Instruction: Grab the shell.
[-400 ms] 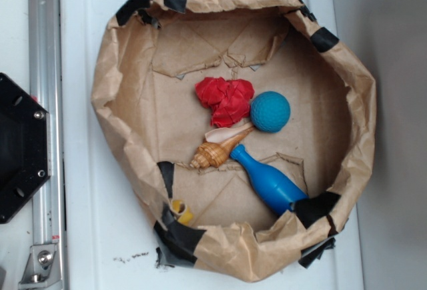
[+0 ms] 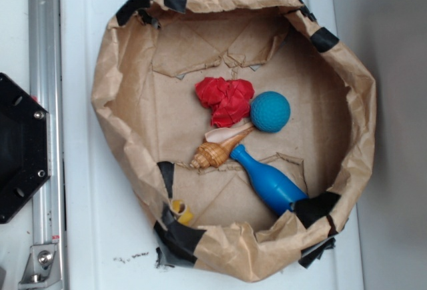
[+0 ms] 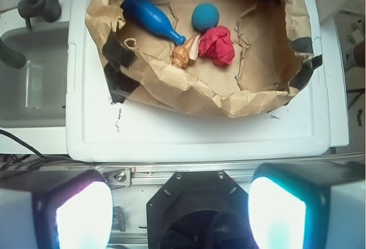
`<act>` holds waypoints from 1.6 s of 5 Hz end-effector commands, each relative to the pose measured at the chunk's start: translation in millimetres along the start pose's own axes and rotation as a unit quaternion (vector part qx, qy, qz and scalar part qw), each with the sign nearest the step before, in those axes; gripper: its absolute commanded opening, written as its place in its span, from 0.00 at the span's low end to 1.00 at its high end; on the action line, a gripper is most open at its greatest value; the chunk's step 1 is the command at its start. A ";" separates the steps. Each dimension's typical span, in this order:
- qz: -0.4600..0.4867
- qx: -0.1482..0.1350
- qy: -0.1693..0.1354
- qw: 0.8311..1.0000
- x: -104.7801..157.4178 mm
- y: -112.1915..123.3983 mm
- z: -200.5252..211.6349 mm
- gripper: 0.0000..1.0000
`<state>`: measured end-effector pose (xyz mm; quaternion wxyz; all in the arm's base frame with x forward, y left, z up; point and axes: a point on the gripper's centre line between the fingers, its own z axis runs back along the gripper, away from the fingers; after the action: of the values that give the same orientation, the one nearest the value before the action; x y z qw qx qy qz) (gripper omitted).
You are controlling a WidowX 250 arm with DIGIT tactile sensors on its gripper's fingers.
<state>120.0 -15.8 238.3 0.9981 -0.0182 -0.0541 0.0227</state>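
You see a brown paper basin [image 2: 120, 63] holding four things. At its centre lies the shell [image 2: 217, 149], tan ribbed spire, pale flared lip. Red paper wad [image 2: 225, 99] at twelve o'clock, blue ball [image 2: 270, 111] at two, blue pin [image 2: 270, 182] at four. The gripper [image 3: 182, 212] holds nothing, jaws spread wide.

The tan-orange ribbed shell [image 2: 220, 148] [image 3: 185, 52] lies on its side, lip up.

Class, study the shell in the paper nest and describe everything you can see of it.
The shell is a small spiral conch with a tan-orange ribbed spire and a pale pinkish-cream lip. It lies on its side on the brown paper nest, among the red paper wad, the blue ball and the blue pin. Nothing grips it.
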 end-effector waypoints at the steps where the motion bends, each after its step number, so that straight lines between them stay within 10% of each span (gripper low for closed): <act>1: 0.192 -0.011 -0.001 0.981 85.6 50.0 -76.2 1.00; 3: 0.309 -0.014 0.037 0.950 127.7 29.9 -144.4 1.00; 5: 0.271 0.028 0.082 0.959 110.1 21.4 -208.2 1.00; 6: 0.259 0.007 0.050 0.964 110.3 23.1 -227.6 1.00; 8: 0.230 -0.004 0.069 0.971 117.1 22.4 -225.8 0.00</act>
<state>257.5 -2.5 19.3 0.9669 -0.0295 0.0421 0.2498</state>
